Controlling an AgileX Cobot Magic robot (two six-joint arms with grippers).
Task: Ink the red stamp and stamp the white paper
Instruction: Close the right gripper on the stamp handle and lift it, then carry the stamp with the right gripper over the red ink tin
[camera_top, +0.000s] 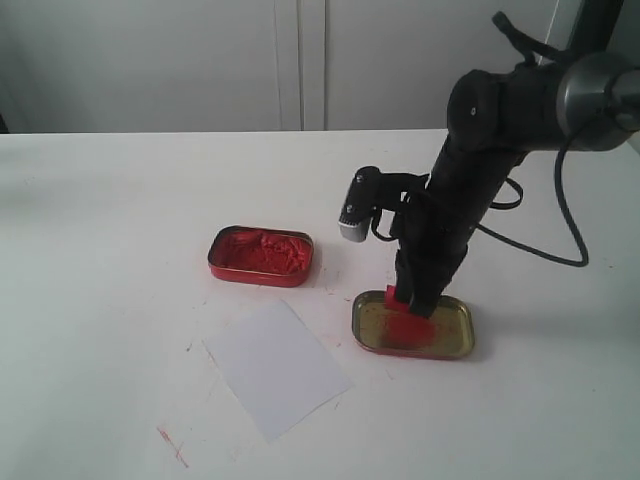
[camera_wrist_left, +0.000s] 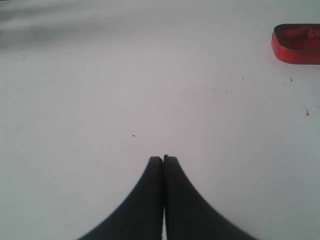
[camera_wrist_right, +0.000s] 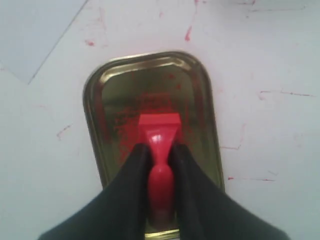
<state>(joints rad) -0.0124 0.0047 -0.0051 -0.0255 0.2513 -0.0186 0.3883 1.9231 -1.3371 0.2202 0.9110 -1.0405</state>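
Two tools are shown, and only my right one carries anything. My right tool is clamped on the stubby handle of the red stamp, one finger on each side, with the square base pointing down. The base hangs over the gold tin lid, above the red smear in the middle of the lid's floor. From the exterior view it appears to hang clear of the smear, though I cannot tell by how much.

My left tool has its fingers together with nothing between them. It hangs over a bare part of the desk, well apart from the work.

The red tin of paste stands open on the desk near the lid. The white paper lies flat and unmarked in front of that tin, near the lid's left side in the exterior view.

Step in hand, as I judge it: lifting the stamp out of the lid, before inking it in the red tin. The stamping step is not yet done. The next move calls for a straight lift clear of the lid's rim, a carry across to the red tin, and a press into the paste there. A tilted base would likely print unevenly or drag the thin sheet.
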